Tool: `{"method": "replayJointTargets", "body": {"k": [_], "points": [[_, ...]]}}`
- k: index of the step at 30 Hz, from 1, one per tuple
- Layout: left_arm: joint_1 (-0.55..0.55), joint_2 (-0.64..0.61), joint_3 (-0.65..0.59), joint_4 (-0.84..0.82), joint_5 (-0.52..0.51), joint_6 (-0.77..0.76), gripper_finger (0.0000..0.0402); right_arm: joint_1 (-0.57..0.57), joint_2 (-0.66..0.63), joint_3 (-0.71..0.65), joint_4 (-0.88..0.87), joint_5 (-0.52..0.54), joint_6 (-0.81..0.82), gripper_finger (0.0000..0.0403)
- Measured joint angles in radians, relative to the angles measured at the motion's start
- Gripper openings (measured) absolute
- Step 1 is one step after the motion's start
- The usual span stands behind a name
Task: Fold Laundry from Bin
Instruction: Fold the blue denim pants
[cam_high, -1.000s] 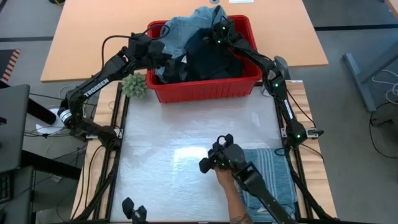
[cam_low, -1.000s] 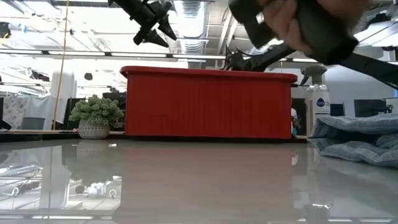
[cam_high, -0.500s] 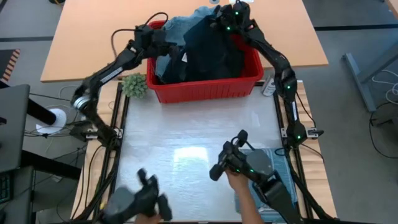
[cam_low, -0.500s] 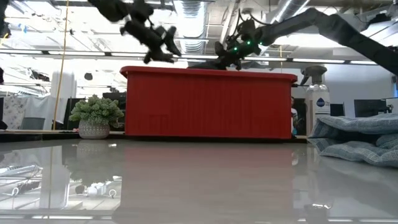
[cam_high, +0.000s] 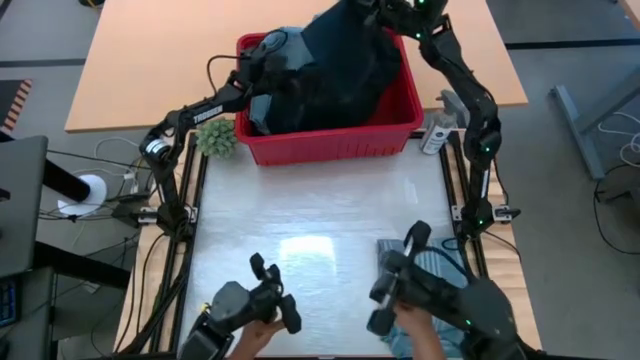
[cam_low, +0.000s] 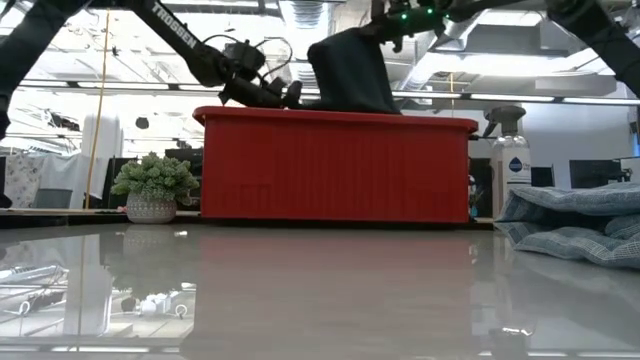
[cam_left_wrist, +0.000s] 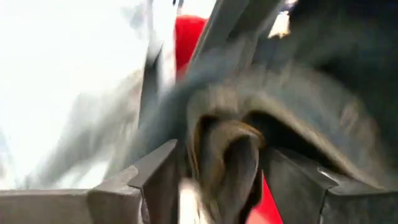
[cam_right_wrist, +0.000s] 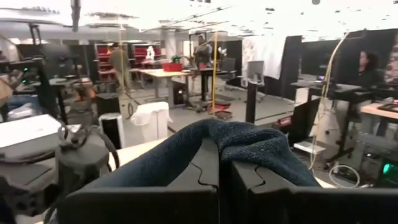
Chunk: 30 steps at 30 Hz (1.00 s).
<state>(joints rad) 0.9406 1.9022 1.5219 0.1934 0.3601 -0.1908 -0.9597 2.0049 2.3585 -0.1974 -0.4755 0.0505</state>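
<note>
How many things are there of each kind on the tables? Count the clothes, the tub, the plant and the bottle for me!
Clothes I can tell apart: 3 (dark garment being lifted, light blue piece in the tub, striped shirt on the table)
Red tub: 1
Potted plant: 1
Spray bottle: 1
Total: 6

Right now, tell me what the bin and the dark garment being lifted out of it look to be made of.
The bin: likely moulded plastic, bright red, faintly ribbed walls with a soft sheen. The dark garment: soft navy fabric, matte, draping in folds; the right wrist view shows a fuzzy, knit-like weave pinched in the right end effector.
</note>
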Motion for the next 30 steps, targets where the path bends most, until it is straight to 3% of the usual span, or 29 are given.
{"method": "replayJointTargets", "body": {"k": [4,7,10,15,21,30], "points": [[-0.039,0.000,0.053,-0.003,-0.025,0.124,0.0219,0.015,-0.009,-0.003,0.009,-0.052,0.042,0.0027],[-0.078,0.000,0.076,0.001,-0.030,0.236,0.0197,0.030,-0.013,-0.003,0.023,-0.099,0.069,0.0027],[-0.119,0.000,0.081,-0.017,-0.036,0.311,0.0145,0.051,-0.013,-0.003,0.022,-0.101,0.068,0.0027],[-0.144,-0.001,0.081,-0.082,-0.062,0.397,0.0020,0.065,-0.021,-0.003,0.019,-0.105,0.052,0.0027],[-0.135,-0.016,0.151,-0.141,-0.164,0.401,0.0005,0.041,-0.074,-0.003,0.042,-0.075,0.005,0.0027],[-0.110,-0.024,0.587,-0.471,-0.227,0.532,0.0002,-0.027,-0.183,-0.003,0.117,-0.074,0.029,0.0027]]}}
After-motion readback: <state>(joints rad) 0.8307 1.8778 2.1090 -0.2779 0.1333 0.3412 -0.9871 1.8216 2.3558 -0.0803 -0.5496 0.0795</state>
